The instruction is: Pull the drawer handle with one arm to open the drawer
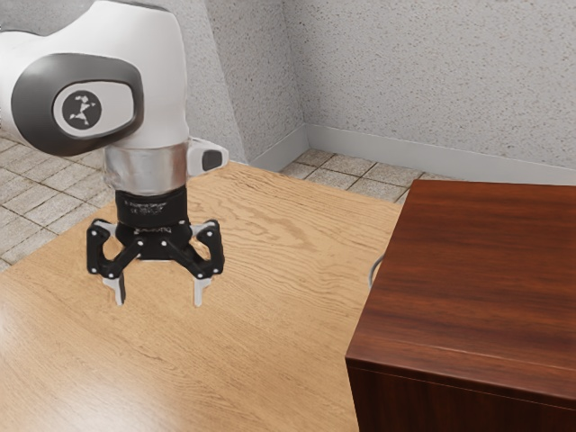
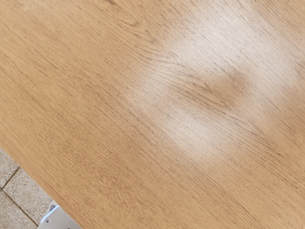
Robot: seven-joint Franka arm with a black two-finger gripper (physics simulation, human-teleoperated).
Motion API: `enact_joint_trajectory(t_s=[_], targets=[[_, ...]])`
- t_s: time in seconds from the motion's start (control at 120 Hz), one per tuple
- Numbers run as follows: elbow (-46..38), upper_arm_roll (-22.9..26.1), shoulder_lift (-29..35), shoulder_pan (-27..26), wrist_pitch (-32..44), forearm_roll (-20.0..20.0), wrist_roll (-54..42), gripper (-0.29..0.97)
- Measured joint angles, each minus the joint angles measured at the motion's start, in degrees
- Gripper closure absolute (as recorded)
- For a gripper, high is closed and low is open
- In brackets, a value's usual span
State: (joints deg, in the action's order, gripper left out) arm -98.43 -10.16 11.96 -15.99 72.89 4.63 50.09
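Table [image 1: 270,261]: light oak-look wood, visible grain, smooth satin finish, pale glare patch in wrist view.
Drawer cabinet [image 1: 486,270]: dark reddish wood, smooth, semi-gloss.
Handle [image 1: 373,268]: thin grey metal.
Gripper [image 1: 159,293]: matt black plastic.
Arm [image 1: 117,45]: glossy white shell, brushed-metal band.
Wall [image 1: 432,63]: rough speckled plaster.
Floor [image 1: 36,193]: matt stone tiles.

White glossy arm [image 1: 135,36], dark grey round joint cap [image 1: 79,106] with white logo, silver wrist band [image 1: 144,169], black tool [image 1: 159,292], pale fingertips [image 1: 200,292].
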Motion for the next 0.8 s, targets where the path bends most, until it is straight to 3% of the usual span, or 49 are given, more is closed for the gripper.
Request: enact_joint_trajectory(t_s=[0.308, 0.417, 0.517, 0.625, 0.8], targets=[[1.33, 1.36, -0.66, -2.1, 9.62, -0.46, 22.81, 0.0], [4.66, 0.37, -5.81, 1.4, 10.55, -0.89, 28.13, 0.0], [5.11, 2.56, -5.88, 2.44, 11.88, -1.06, 31.84, 0.0], [5.28, 7.23, -8.62, 9.22, 15.22, -2.38, 33.62, 0.0], [7.43, 9.78, -13.93, 15.07, 21.66, -4.39, 32.36, 0.0]])
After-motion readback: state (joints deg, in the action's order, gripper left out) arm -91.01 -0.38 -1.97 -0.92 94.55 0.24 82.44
